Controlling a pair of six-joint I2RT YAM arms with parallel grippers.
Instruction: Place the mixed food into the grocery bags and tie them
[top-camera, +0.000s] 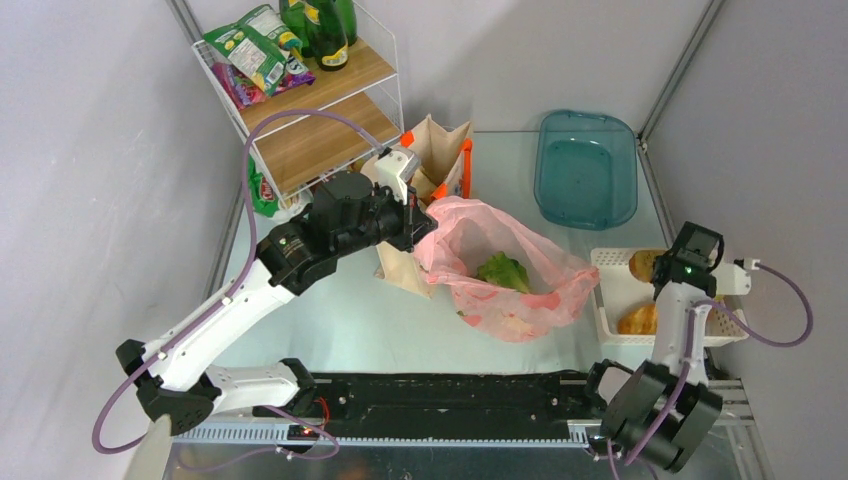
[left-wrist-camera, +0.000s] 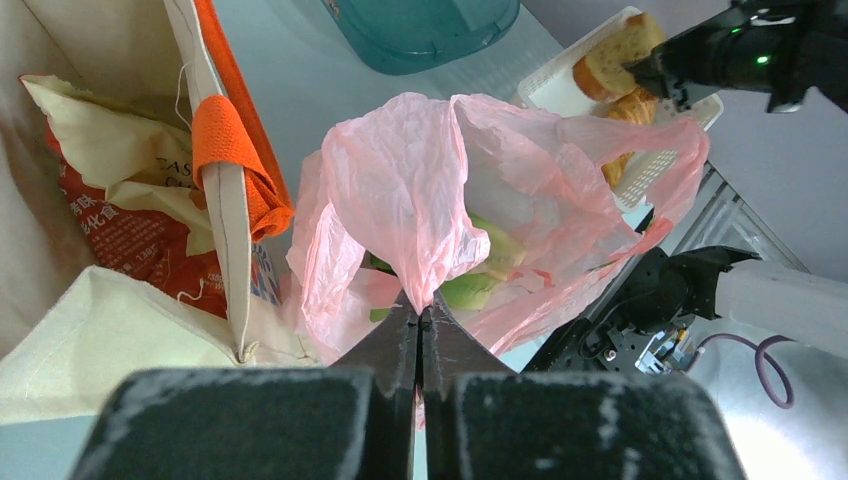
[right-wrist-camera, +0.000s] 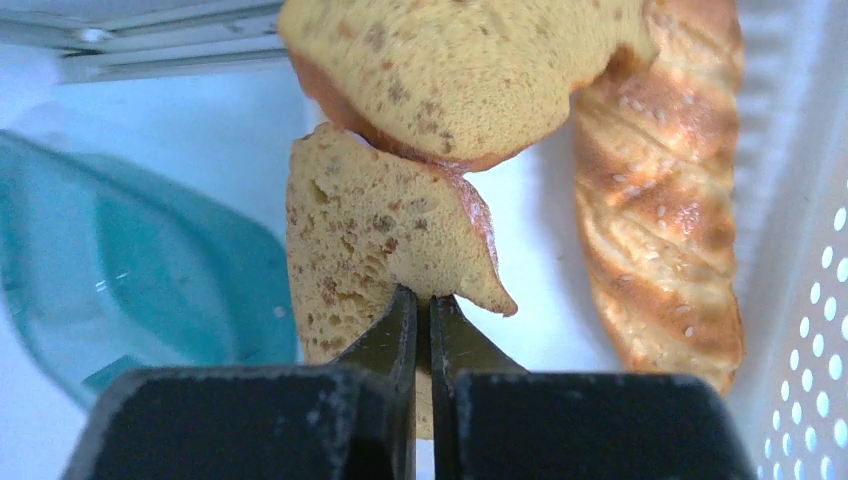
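Note:
My left gripper (top-camera: 425, 222) (left-wrist-camera: 420, 312) is shut on the rim of the pink plastic bag (top-camera: 500, 265) (left-wrist-camera: 430, 200) and holds it up. The green lettuce (top-camera: 503, 271) (left-wrist-camera: 470, 290) lies inside the bag. The beige tote with orange handles (top-camera: 440, 160) (left-wrist-camera: 225, 170) stands just behind it. My right gripper (top-camera: 668, 268) (right-wrist-camera: 425, 298) is shut on a torn golden-brown bread roll (right-wrist-camera: 390, 240) over the white lattice basket (top-camera: 608, 300) (right-wrist-camera: 800, 250). A seeded long roll (right-wrist-camera: 660, 190) lies in the basket; another roll (top-camera: 638, 319) shows in the top view.
A teal plastic tray (top-camera: 585, 165) sits at the back right. A wire shelf (top-camera: 310, 100) with dark green bottles (top-camera: 325, 30) and snack packets (top-camera: 250, 50) stands at the back left. A snack packet (left-wrist-camera: 110, 220) lies inside the tote.

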